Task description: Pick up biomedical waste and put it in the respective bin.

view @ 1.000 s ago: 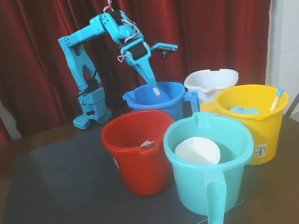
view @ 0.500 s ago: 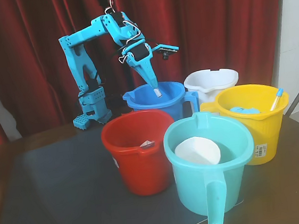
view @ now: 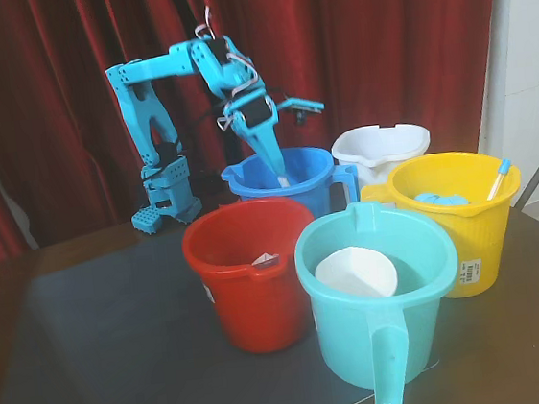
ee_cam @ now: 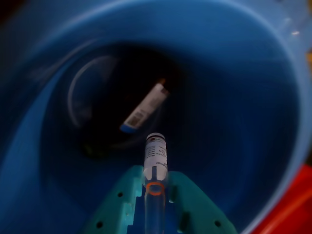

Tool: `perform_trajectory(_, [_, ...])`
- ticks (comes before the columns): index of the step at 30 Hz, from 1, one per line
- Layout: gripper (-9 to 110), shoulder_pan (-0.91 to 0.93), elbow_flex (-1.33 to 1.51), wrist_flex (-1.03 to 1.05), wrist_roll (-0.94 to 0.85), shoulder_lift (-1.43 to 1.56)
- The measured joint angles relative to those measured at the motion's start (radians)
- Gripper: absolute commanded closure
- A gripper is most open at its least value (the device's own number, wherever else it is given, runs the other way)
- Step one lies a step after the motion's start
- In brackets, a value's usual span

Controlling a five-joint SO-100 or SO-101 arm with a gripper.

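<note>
Where it hung higher, hand (ee_cam: 155, 187) with vial (ee_cam: 155, 161) now inside blue bucket (view: 309, 164).

In the fixed view the claw (view: 279, 176) tips show above the blue bucket's near rim.

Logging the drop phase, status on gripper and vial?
Gripper shut on vial, inside blue bucket. Vial not released. Another tube already on bucket floor; nothing blocking.

between the matt teal plastic jaws sits the vial (ee_cam: 155, 195), clear glossy glass with a paper label. below the jaws, the blue bucket (view: 305, 171) is smooth glossy plastic. behind them hangs a soft red cloth curtain (view: 378, 46).
</note>
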Motion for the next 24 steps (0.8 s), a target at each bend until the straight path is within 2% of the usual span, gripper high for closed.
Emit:
perform_trajectory(5, [93, 0.000, 0.023, -0.044, 0.000, 0.000])
perform_trajectory(11, [92, 0.000, 0.023, -0.044, 0.000, 0.000])
perform_trajectory(19, [96, 0.020, -0.003, -0.028, 0.000, 0.000])
perform_trajectory(21, [102, 0.057, -0.066, 0.032, 0.000, 0.002])
perform_trajectory(24, [102, 0.080, -0.137, 0.138, 0.000, 0.037])
